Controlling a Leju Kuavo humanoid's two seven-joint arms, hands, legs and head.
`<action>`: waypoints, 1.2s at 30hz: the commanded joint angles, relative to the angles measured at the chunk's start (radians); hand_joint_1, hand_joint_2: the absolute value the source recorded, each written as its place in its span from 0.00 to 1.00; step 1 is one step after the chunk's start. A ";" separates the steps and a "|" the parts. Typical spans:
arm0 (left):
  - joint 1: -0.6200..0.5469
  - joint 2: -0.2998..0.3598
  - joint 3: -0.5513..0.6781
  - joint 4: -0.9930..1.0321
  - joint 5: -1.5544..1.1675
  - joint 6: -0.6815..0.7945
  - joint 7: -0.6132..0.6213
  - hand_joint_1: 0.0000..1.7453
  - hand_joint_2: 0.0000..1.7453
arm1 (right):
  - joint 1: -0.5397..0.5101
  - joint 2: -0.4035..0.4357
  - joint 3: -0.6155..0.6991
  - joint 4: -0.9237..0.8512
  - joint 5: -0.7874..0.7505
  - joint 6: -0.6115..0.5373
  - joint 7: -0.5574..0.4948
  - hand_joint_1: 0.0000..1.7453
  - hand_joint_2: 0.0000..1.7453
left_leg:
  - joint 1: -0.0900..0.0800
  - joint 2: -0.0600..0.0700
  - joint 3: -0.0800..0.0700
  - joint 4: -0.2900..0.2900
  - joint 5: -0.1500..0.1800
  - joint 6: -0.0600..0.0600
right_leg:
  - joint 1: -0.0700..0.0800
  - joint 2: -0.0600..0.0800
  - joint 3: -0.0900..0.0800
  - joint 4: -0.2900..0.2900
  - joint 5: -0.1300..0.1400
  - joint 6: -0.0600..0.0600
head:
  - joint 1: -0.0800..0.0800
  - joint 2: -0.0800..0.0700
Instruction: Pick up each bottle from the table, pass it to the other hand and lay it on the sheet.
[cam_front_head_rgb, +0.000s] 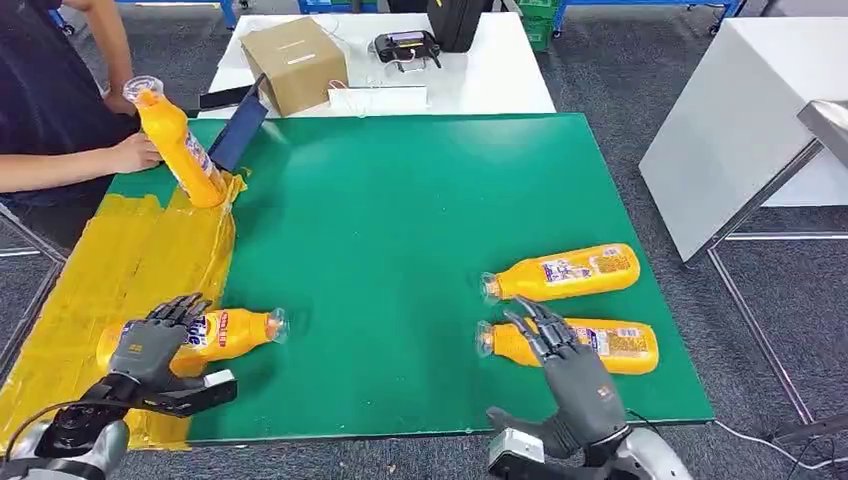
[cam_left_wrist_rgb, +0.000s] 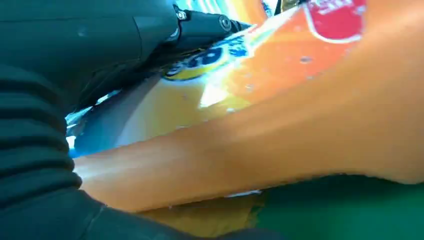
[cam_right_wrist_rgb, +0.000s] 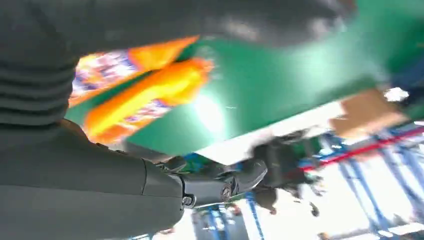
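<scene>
Resting across a lying orange bottle (cam_front_head_rgb: 215, 334), the left hand (cam_front_head_rgb: 150, 345) sits at the near left of the green bench (cam_front_head_rgb: 400, 220), its fingers (cam_front_head_rgb: 180, 310) spread over the bottle's label and its thumb stretched along the near side; the left wrist view shows the orange body pressed close against the palm, yet whether the fingers truly clasp it I cannot tell. That bottle lies with its base on the yellow sheet (cam_front_head_rgb: 130, 260) and its clear cap end out over the green, pointing toward the middle of the bench.

Over on the near right, the right hand (cam_front_head_rgb: 575, 375) hovers with its fingers apart and holding nothing, the fingertips (cam_front_head_rgb: 530, 320) reaching over the neck end of a second lying bottle (cam_front_head_rgb: 600, 345). Just beyond it a third bottle (cam_front_head_rgb: 565, 272) lies nearly parallel, caps of both toward the left. The right wrist view is blurred but shows the two orange shapes side by side.

At the far left corner of the sheet a person's hand (cam_front_head_rgb: 135, 152) rests beside a fourth bottle (cam_front_head_rgb: 180, 145), upright, its base on the yellow. Behind the bench stands a white table (cam_front_head_rgb: 480, 80) with a cardboard box (cam_front_head_rgb: 295, 62) on it.
</scene>
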 joint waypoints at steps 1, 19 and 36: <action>0.075 -0.023 0.046 -0.094 0.185 -0.014 -0.101 0.00 0.00 | -0.029 0.005 -0.248 0.118 -0.024 0.068 -0.008 0.00 1.00 | 0.001 0.001 0.003 -0.001 -0.001 -0.001 | 0.001 0.006 0.002 -0.002 0.000 -0.001 | 0.000 0.000; 0.072 -0.231 0.278 -0.394 0.791 -0.227 -0.350 0.00 0.00 | 0.052 -0.024 -0.352 0.137 0.001 0.236 0.059 0.00 1.00 | 0.001 -0.004 -0.002 0.001 -0.001 0.000 | 0.001 0.001 0.000 -0.001 -0.001 -0.001 | 0.000 0.000; 0.028 -0.252 0.247 -0.387 0.868 -0.289 -0.384 0.00 0.00 | -0.010 -0.035 -0.301 0.258 0.059 0.262 0.108 0.00 1.00 | 0.002 -0.002 -0.002 0.000 0.000 0.000 | 0.001 0.002 -0.001 -0.002 0.000 -0.001 | 0.000 0.000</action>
